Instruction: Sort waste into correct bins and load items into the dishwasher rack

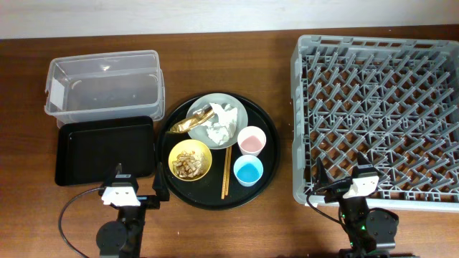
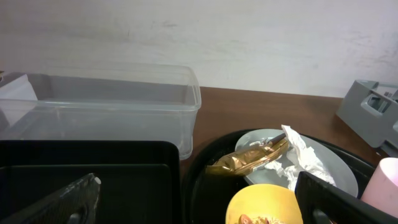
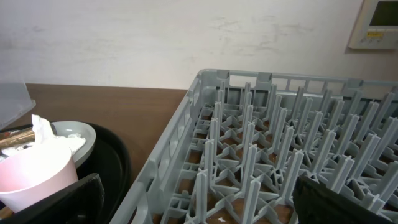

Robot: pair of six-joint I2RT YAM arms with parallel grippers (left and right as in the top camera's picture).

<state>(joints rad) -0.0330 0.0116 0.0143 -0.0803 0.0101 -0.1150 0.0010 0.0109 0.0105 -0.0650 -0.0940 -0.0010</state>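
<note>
On the round black serving tray (image 1: 161, 136) sit a grey-green plate (image 1: 240, 107) holding white napkins (image 1: 221, 125) and a gold wrapper (image 1: 190, 122), a yellow bowl (image 1: 189, 159) with tan food scraps, a pink cup (image 1: 251, 140), a blue cup (image 1: 248, 171) and wooden chopsticks (image 1: 226, 172). The clear tub (image 1: 104, 82) and the black rectangular tray (image 1: 104, 150) lie at the left. The grey rack (image 1: 376, 115) is at the right. My left gripper (image 2: 199, 202) is open and empty, well above the black tray's edge. My right gripper (image 3: 199, 199) is open and empty at the rack's near left corner.
The two arm bases (image 1: 122, 229) (image 1: 366, 218) stand at the table's front edge. A light wall runs behind the table. The rack's upright pegs (image 3: 249, 143) stand beyond the right fingers.
</note>
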